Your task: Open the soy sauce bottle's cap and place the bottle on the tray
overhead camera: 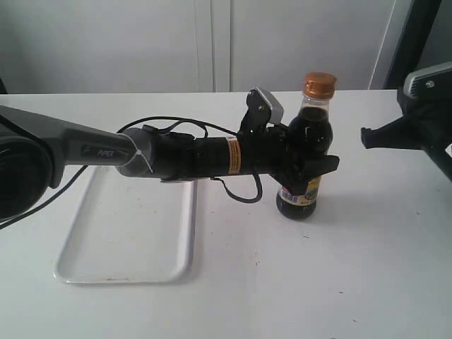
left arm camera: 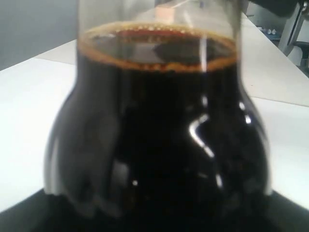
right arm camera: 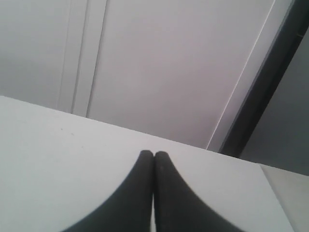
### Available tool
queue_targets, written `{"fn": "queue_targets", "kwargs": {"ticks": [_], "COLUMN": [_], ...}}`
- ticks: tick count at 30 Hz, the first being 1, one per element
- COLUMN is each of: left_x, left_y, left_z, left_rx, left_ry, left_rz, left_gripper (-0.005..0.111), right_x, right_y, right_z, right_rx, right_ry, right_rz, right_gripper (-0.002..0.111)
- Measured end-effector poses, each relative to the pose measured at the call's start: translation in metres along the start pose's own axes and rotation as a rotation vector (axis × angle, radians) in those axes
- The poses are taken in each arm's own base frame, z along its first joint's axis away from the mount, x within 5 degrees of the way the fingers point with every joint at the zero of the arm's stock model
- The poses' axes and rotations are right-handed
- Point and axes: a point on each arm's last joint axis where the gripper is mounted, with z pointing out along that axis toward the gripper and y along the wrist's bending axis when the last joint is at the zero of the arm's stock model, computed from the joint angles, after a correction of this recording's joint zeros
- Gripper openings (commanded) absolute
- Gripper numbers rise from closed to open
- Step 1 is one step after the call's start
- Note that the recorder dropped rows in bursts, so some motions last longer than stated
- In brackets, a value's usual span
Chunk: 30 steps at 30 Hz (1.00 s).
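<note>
The soy sauce bottle (overhead camera: pixel 311 127) stands upright on the white table, right of centre, dark liquid inside and a pink-and-yellow label low on its body. Its orange-gold cap (overhead camera: pixel 319 84) sits on the neck, closed down. My left gripper (overhead camera: pixel 307 168) reaches in from the left and is shut on the bottle's body. In the left wrist view the bottle (left arm camera: pixel 159 125) fills the picture and hides the fingers. My right gripper (overhead camera: pixel 369 136) hovers right of the bottle, apart from it, shut and empty (right arm camera: pixel 154 155). The white tray (overhead camera: pixel 127 233) lies flat at the left.
The left arm's black forearm (overhead camera: pixel 198 155) and its cables stretch over the tray's far end. A dark upright post (overhead camera: pixel 409 35) stands at the back right. The table's far edge runs behind the bottle against a pale wall.
</note>
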Motion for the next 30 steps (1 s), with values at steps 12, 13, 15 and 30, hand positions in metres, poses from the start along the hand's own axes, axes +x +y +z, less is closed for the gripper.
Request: {"fn": "queue_targets", "kwargs": {"ticks": [12, 13, 15, 30], "left_x": [0.001, 0.000, 0.000, 0.000], "left_y": [0.001, 0.001, 0.001, 0.002], "left_z": [0.000, 0.000, 0.000, 0.000], "left_rx": [-0.010, -0.010, -0.011, -0.017], "left_ry": [0.011, 0.010, 0.010, 0.015], "left_rz": [-0.002, -0.001, 0.001, 0.001], "left_gripper": [0.000, 0.000, 0.000, 0.000], "right_x": [-0.018, -0.020, -0.023, -0.039], "right_y": [0.031, 0.033, 0.036, 0.041], "right_z": [0.014, 0.016, 0.019, 0.037], "right_rx": [-0.005, -0.011, -0.027, -0.108], "right_ry": [-0.030, -0.025, -0.005, 0.095], "right_rz": [-0.235, -0.258, -0.287, -0.341], "right_gripper": [0.000, 0.000, 0.000, 0.000]}}
